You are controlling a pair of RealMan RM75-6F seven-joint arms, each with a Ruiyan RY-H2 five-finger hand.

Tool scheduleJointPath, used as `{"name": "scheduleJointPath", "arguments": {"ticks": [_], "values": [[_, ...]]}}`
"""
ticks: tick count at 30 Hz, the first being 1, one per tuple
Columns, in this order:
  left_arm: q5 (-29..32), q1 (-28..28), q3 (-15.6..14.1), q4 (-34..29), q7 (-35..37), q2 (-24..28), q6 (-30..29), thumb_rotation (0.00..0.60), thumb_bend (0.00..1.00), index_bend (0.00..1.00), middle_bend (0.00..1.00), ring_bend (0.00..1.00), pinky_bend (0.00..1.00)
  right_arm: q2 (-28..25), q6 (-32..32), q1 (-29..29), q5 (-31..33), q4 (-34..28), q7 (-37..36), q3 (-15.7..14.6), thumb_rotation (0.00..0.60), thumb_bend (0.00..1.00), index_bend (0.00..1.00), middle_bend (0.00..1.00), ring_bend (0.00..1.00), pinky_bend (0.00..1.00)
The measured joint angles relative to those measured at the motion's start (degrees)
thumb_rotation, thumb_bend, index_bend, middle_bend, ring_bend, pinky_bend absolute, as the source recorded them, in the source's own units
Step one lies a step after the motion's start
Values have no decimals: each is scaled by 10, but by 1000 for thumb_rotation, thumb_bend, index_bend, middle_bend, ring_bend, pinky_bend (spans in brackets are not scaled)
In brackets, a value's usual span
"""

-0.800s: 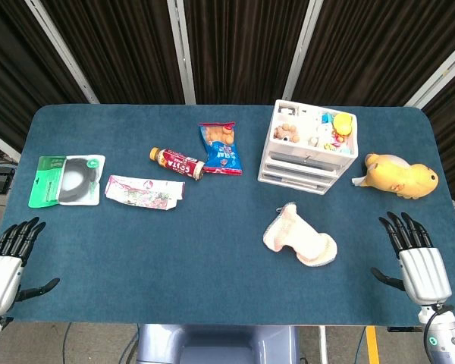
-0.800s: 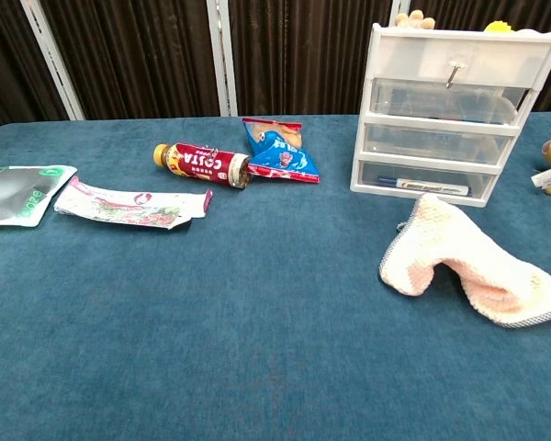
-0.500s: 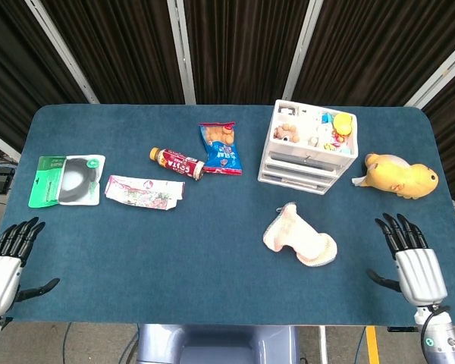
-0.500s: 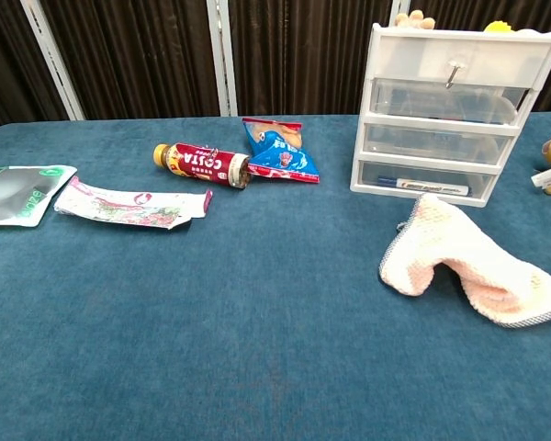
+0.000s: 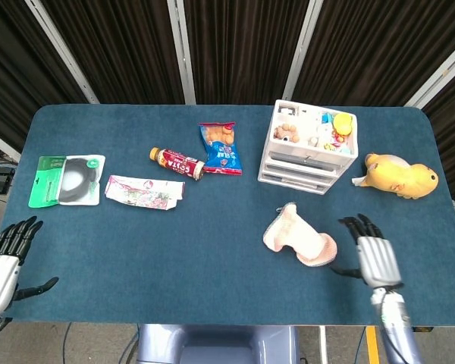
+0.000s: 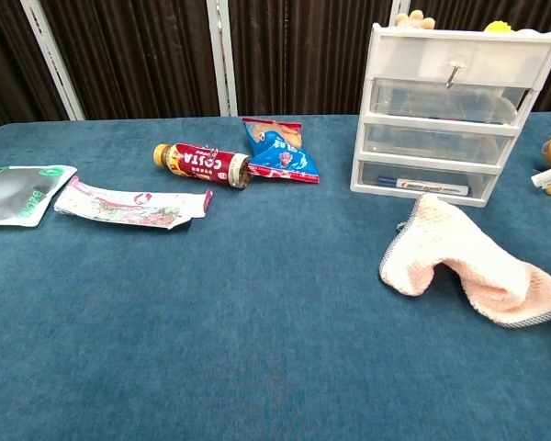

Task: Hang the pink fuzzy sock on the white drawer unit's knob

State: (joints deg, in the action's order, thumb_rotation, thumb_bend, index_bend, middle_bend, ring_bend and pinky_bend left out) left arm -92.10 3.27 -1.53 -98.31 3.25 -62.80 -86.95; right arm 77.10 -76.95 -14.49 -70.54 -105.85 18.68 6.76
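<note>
pink fuzzy sock lies at nine o'clock of the right hand — just beside its spread, empty fingers.
its long axis runs ten to four; the left hand, also splayed and empty, sits well apart.

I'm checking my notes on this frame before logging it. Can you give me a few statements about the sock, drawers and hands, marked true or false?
1. The sock hangs on the knob. False: it lies on the table in front of the drawer unit.
2. The right hand is open beside the sock. True.
3. The left hand holds the bottle. False: it is open at the table's near left corner.
4. A yellow plush toy lies right of the drawer unit. True.
</note>
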Motion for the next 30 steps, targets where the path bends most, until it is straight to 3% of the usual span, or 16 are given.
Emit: {"name": "scheduleJointPath", "arguments": {"ticks": [5,8,23,27,30], "values": [[-2,1,-3,-2,7,4,4,600,1,0,0,0,0,93,9,-36,59,47,82,25,600,6,215,189,91,231],[-1,2,-3,-3,9,5,6,600,0,0,0,0,0,123,11,-51,76,74,103,35,600,6,223,195,98,240],[10,4,-1,-7,13,8,14,600,1,0,0,0,0,195,30,-90,121,147,126,62,600,9,248,221,129,283],[12,5,0,-8,12,8,17,600,0,0,0,0,0,212,38,-93,128,171,124,57,600,18,285,270,189,364],[12,5,0,-8,11,7,17,600,0,0,0,0,0,225,39,-95,128,190,123,53,600,48,375,378,327,529]]}}
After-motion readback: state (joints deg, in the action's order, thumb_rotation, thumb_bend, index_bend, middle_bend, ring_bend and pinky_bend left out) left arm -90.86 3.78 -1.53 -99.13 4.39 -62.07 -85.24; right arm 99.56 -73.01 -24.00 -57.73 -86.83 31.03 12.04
